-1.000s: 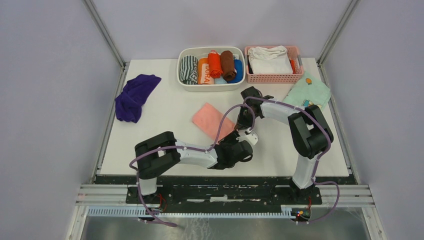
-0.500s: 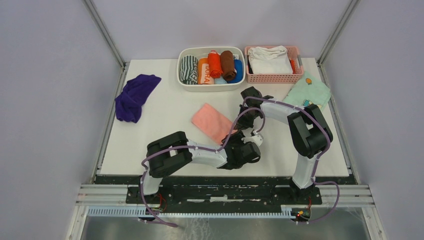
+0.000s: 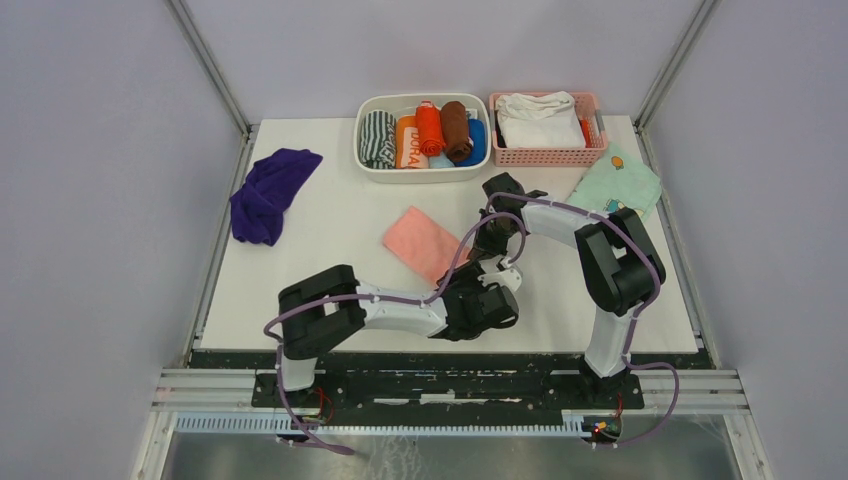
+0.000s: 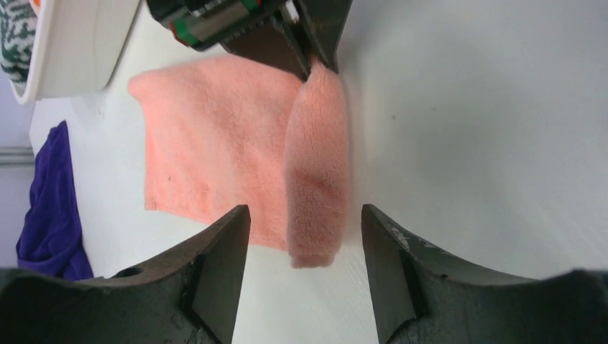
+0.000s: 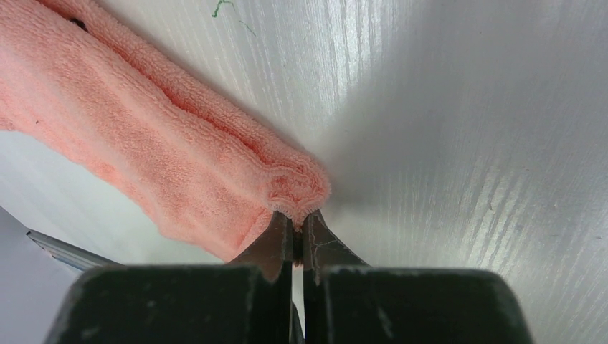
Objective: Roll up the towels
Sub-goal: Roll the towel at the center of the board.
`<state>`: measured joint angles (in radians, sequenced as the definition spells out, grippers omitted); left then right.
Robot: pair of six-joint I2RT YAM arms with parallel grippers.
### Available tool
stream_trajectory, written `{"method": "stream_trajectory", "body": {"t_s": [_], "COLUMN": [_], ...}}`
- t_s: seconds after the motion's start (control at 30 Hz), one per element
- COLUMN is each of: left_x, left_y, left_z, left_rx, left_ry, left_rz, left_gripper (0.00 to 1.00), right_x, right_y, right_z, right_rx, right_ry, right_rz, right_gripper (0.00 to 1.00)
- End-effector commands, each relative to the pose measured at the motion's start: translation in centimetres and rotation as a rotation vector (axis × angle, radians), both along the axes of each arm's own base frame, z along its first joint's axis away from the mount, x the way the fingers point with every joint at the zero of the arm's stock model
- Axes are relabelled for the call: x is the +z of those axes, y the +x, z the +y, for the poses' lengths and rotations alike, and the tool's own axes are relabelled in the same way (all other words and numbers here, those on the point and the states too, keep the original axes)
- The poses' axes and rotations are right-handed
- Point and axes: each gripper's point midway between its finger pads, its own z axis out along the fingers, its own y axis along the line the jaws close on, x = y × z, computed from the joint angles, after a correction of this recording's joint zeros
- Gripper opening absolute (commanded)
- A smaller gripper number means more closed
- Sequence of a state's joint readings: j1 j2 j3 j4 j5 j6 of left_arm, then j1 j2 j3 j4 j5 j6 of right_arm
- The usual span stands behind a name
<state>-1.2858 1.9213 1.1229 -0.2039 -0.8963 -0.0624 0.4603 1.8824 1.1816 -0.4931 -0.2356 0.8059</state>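
Left wrist view: my left claw (image 4: 305,240) stands open astride the rolled edge of the salmon-pink terry towel (image 4: 215,143) at frame centre. My right claw (image 5: 295,218) pinches the roll's far end. It looks soft, light and floppy, so I'd grip the roll itself.

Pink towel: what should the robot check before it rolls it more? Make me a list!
1. Right gripper pinching one end of the pink towel: ok, shut on it.
2. Left gripper ready at the other end: ok, open, one finger on each side of the rolled edge, not closed on it.
3. Roll begun: ok, one edge is turned over and the rest lies flat.
4. Roll tight inside: cannot tell.
5. Purple towel out of the way: ok, crumpled well apart to the left.
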Motion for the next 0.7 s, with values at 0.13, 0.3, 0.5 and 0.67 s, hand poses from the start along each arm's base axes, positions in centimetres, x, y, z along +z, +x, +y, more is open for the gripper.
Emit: {"method": "stream_trajectory", "body": {"t_s": [0.13, 0.3, 0.5, 0.67], "left_x": [4.3, 2.0, 0.8, -0.5], "left_y": [-1.6, -1.6, -0.9, -0.5], "left_z": [-4.0, -3.6, -3.1, -2.7], "left_rx": [-0.109, -0.098, -0.081, -0.066], "left_ry": [-0.179, -0.105, -0.040, -0.003], "left_rz": [-0.009, 0.008, -0.013, -0.005], "left_gripper": [0.64, 0.62, 0.62, 0.62], "right_x": [0.5, 0.4, 0.3, 0.3], "right_y": [0.9, 0.9, 0.8, 0.7], "right_z": [0.0, 0.0, -0.1, -0.1], "right_rx": [-0.002, -0.003, -0.001, -0.002], "right_ry": [0.012, 0.017, 0.021, 0.026], "right_rz": [-0.012, -0.012, -0.007, -0.005], "right_gripper": [0.00, 0.00, 0.00, 0.00]}}
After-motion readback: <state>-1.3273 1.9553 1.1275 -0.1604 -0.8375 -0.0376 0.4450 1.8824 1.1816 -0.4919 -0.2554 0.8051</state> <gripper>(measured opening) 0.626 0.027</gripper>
